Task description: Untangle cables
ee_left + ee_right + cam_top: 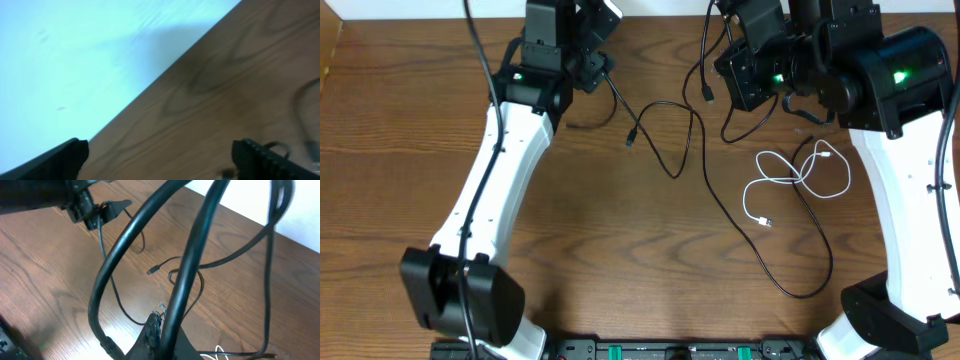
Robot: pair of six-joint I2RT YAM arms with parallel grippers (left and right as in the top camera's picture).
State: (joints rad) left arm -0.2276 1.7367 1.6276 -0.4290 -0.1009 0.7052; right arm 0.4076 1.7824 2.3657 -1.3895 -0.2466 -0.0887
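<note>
Your right gripper (156, 327) pinches a thin black cable (194, 250); your left gripper (162, 162) stands wide open above the brown wooden table (225, 100).

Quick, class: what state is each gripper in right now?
Left gripper: jaws open, holding nothing.
Right gripper: jaws closed on a black cable.

No text, label, brand or number can be read in any view (the dark strip (660, 350) at the surface's (620, 250) near edge bears marks too small to make out).
</note>
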